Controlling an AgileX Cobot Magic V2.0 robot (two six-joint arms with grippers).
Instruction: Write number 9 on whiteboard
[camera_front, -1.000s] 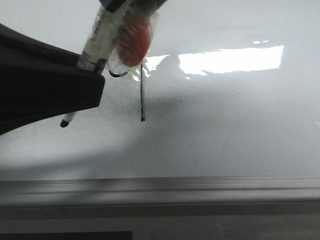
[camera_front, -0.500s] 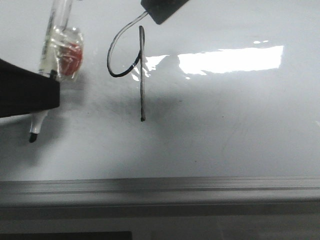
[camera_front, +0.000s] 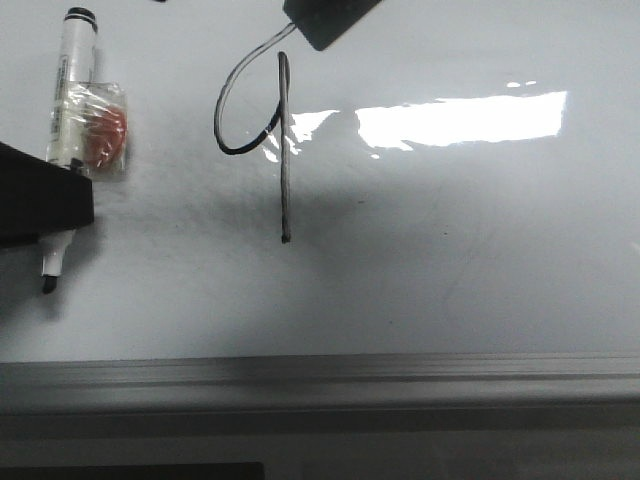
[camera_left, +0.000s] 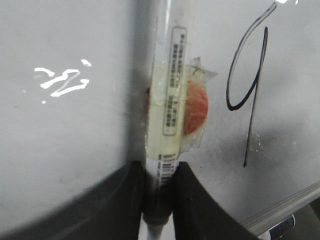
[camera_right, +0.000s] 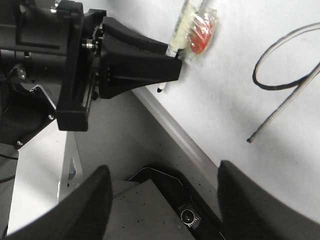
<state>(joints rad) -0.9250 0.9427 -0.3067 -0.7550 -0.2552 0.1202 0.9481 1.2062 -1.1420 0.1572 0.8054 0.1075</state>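
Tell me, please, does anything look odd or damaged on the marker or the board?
Yes. The marker in the left gripper has a red-orange lump taped to its barrel with clear tape, which is unusual. The 9 looks normal, and the whiteboard shows only faint smudges.

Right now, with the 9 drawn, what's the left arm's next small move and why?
Probably retract a little further and park. The number 9 looks complete, loop joined to stem, and the left gripper holds the marker well to the 9's left, so no stroke seems to remain.
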